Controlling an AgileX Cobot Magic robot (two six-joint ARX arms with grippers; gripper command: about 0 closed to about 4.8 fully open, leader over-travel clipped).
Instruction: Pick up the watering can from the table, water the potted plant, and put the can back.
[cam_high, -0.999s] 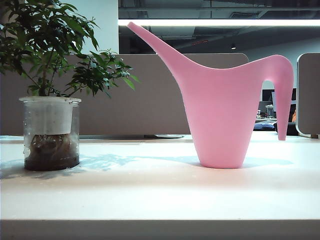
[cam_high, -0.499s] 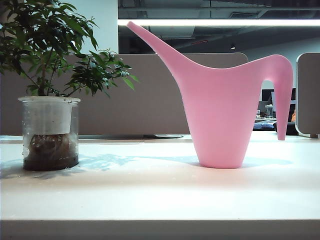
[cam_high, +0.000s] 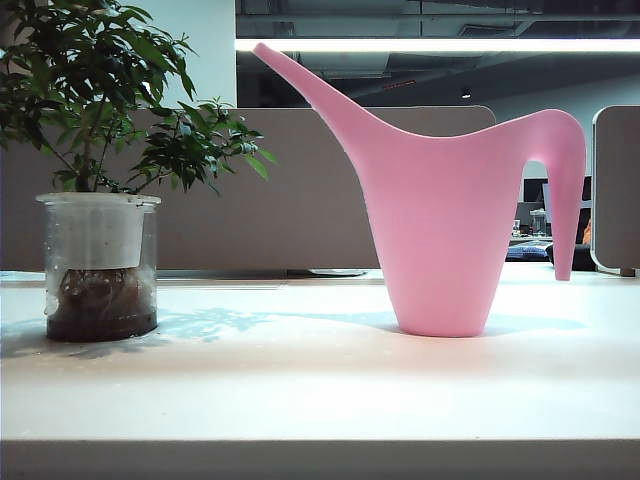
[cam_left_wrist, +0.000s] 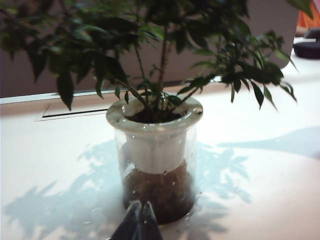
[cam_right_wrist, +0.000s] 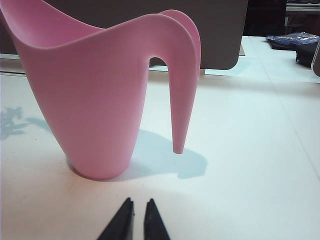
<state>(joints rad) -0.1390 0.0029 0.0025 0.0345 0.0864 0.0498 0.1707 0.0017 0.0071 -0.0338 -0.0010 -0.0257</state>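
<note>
The pink watering can stands upright on the white table, right of centre, spout pointing up toward the potted plant at the left. Neither arm shows in the exterior view. My left gripper is shut and empty, hanging well back from the potted plant's glass jar. My right gripper is shut with only a sliver between its tips, empty, well back from the watering can.
A grey partition runs along the table's back edge. A cable slot lies in the tabletop behind the plant. Dark items sit on a far desk. The table's pale front edge is close to the exterior camera.
</note>
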